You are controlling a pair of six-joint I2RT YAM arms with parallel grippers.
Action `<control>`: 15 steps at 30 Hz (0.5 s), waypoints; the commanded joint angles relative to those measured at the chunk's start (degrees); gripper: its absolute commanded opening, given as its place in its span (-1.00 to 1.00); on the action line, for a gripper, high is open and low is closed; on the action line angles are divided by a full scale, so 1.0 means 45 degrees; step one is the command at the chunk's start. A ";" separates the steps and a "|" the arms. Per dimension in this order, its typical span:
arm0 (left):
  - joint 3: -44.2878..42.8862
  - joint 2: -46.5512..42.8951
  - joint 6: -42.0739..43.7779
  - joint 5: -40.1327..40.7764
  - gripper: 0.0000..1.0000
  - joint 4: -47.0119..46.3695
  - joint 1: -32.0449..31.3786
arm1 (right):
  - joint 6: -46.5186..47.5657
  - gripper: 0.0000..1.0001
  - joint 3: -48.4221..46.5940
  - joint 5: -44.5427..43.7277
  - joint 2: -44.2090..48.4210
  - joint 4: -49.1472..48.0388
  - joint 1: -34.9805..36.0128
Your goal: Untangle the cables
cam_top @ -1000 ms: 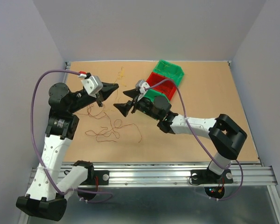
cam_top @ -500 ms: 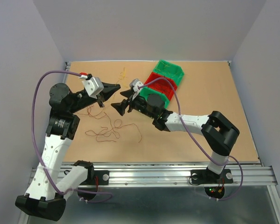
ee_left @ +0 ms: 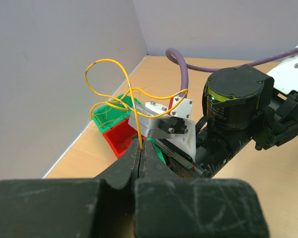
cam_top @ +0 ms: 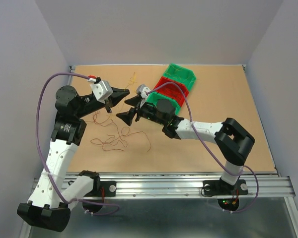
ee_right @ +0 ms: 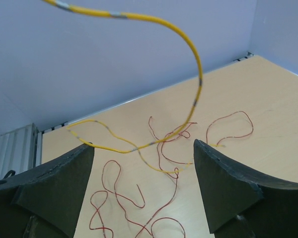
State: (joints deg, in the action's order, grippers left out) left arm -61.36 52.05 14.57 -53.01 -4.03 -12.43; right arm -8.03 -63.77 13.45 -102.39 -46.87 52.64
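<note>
My left gripper (cam_top: 125,92) is shut on a yellow cable (ee_left: 109,61), pinched at its fingertips (ee_left: 140,148); the cable loops up and curls in the air in front of it. My right gripper (cam_top: 125,109) is open, just right of and below the left one. In the right wrist view the yellow cable (ee_right: 196,74) hangs across the gap between the open jaws (ee_right: 143,145), touching neither pad. Several thin brown-red cables (cam_top: 114,139) lie tangled on the table below, and they show in the right wrist view (ee_right: 112,161) too.
Green (cam_top: 183,74) and red (cam_top: 171,85) bins stand at the back centre, behind the right arm. The right arm's wrist (ee_left: 238,99) is close in front of the left gripper. Purple arm cables (cam_top: 42,104) arc over both arms. Walls enclose the table.
My right gripper has moved left and forward, closer to the left gripper and the hanging yellow cable. The left gripper stays shut on the cable and has shifted slightly.
</note>
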 commanded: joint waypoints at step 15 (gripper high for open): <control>0.0179 -0.0434 0.0239 -0.0934 -1.00 -0.0510 -0.0071 | -0.1282 0.05 -0.1084 -0.1227 0.0351 -0.0502 0.0118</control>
State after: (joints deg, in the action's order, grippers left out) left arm -60.71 51.79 15.51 -55.46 -4.03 -12.43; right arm -12.51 -65.23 15.31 -102.39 -46.96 52.64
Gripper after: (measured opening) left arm 0.029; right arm 0.714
